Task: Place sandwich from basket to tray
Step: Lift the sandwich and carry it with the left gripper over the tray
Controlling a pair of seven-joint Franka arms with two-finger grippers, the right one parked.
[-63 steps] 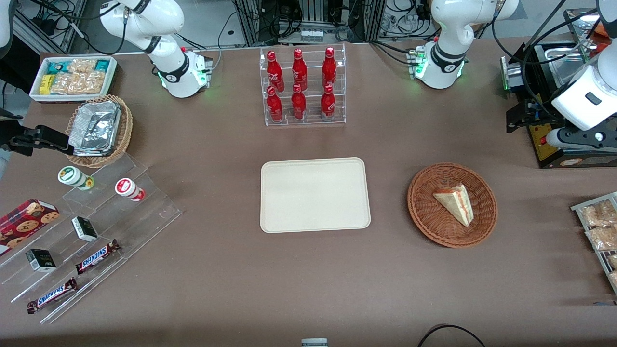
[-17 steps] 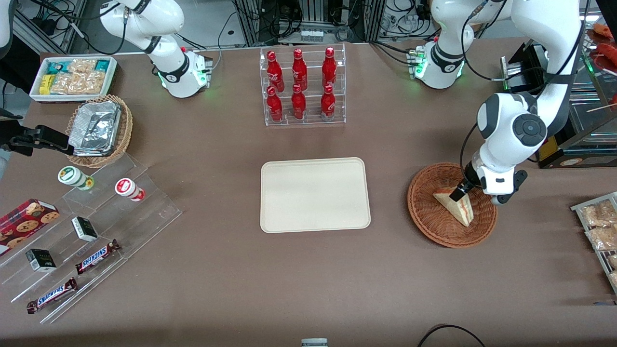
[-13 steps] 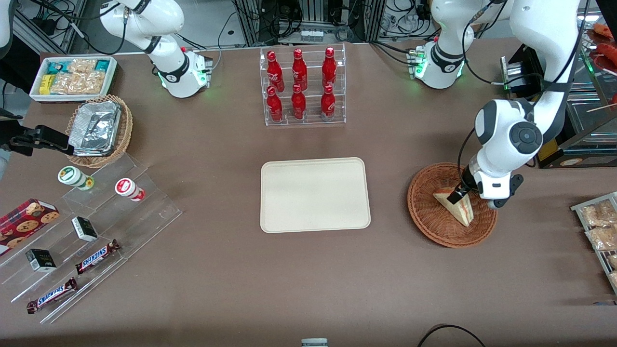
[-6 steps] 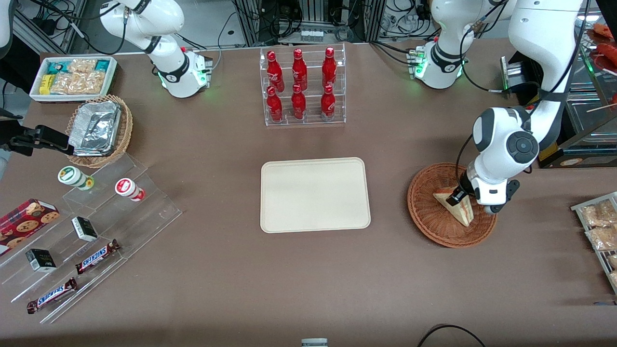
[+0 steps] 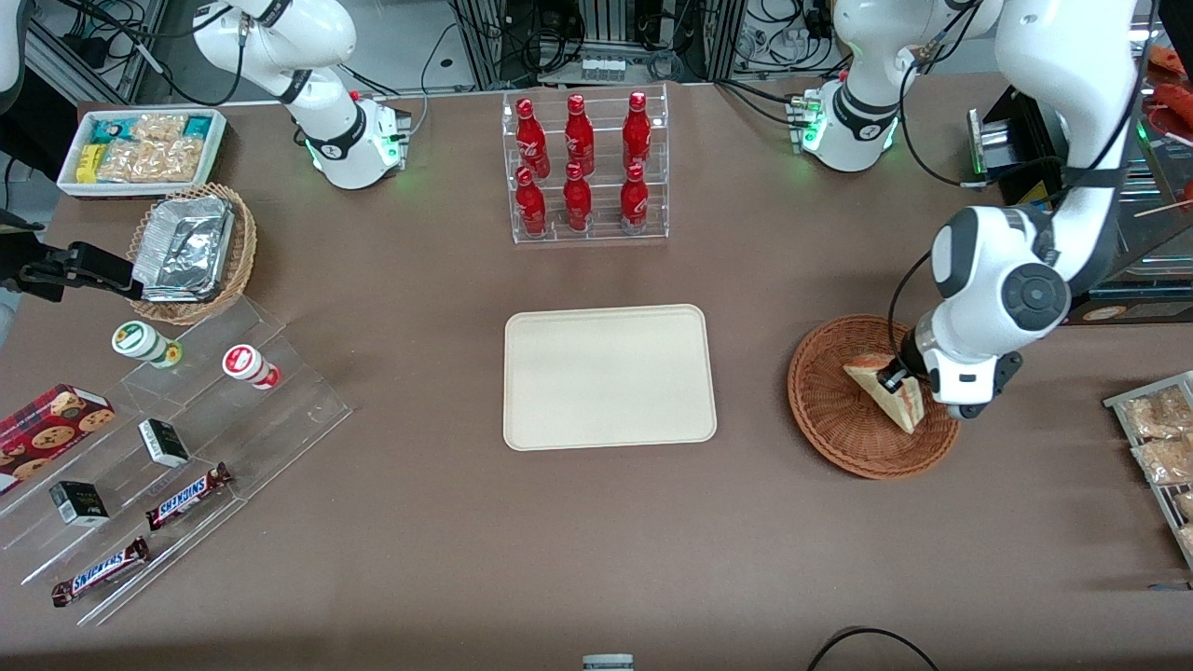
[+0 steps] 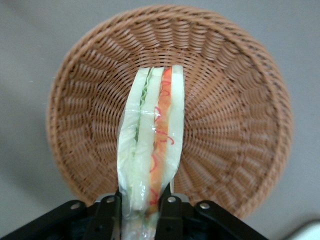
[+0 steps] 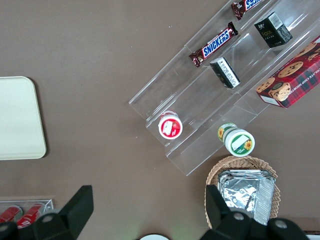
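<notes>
The sandwich (image 5: pixel 878 393), a wrapped pale wedge with red and green filling, is held on edge above the reddish-brown wicker basket (image 5: pixel 829 410). My left gripper (image 5: pixel 902 380) is shut on the sandwich at its wide end. In the left wrist view the sandwich (image 6: pixel 152 145) stands between the two black fingers (image 6: pixel 169 214), cut edge toward the camera, with the basket (image 6: pixel 235 125) below it. The cream tray (image 5: pixel 610 376) lies flat at the table's middle, toward the parked arm from the basket; its corner also shows in the right wrist view (image 7: pixel 20 120).
A clear rack of red bottles (image 5: pixel 584 166) stands farther from the camera than the tray. Snack packets (image 5: pixel 1156 438) lie at the working arm's end. A stepped acrylic stand with candy bars (image 5: pixel 177 438), a foil-filled tan basket (image 5: pixel 191 250) and a white snack box (image 5: pixel 140 149) sit at the parked arm's end.
The gripper came down into the basket and closed on the sandwich. In the last half second the sandwich shifted slightly with the gripper.
</notes>
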